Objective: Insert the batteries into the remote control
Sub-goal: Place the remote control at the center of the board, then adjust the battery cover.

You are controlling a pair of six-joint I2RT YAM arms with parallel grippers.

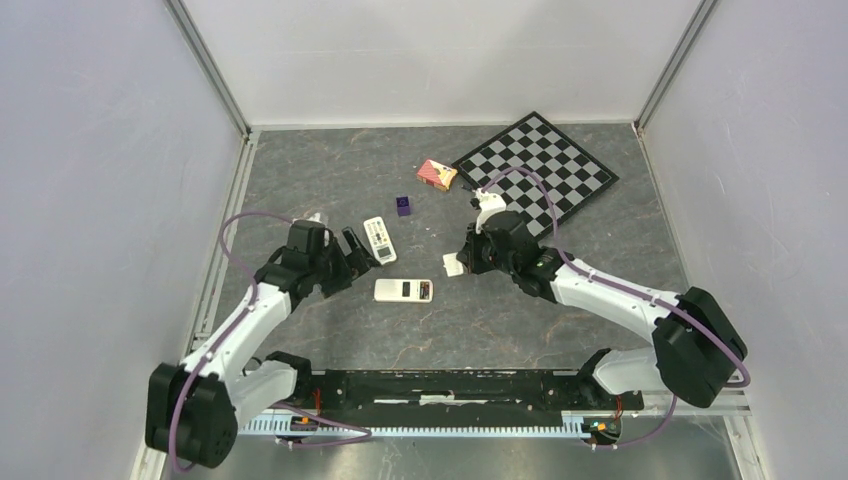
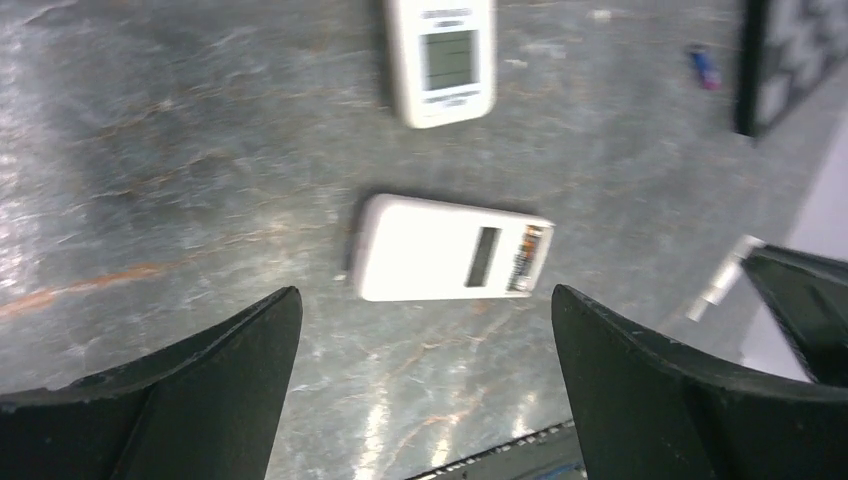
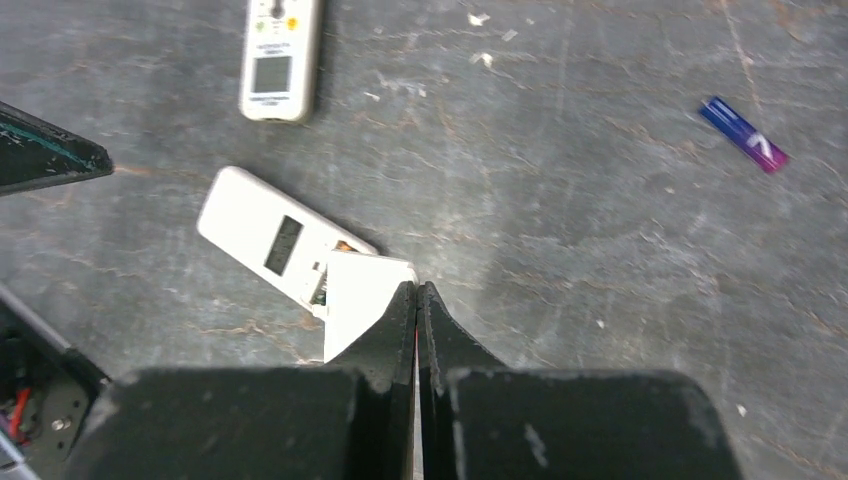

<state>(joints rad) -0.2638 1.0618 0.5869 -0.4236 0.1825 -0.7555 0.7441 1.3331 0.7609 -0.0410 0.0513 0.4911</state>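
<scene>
Left gripper (image 2: pixel 425 293): we note its fingers spread wide with nothing between them, framing the remote control (image 2: pixel 430 250) in the wrist view. The remote lies flat on the grey table (image 1: pixel 330 170) between the two arms, back up, with the battery bay uncovered at the end toward the right arm. The bay's contents are too blurred to read.

Right gripper (image 3: pixel 416 288): jaws pressed together, tips at the corner of a white cover panel (image 3: pixel 360 295) by that open end. We cannot tell if they touch.

Beyond lies a second remote (image 3: pixel 280 55), display up. One purple-blue battery (image 3: pixel 745 135) lies loose, well apart from the remote control, near the chessboard (image 1: pixel 540 165). Farther back are a small purple box (image 1: pixel 403 206) and an orange-red box (image 1: pixel 437 174).
</scene>
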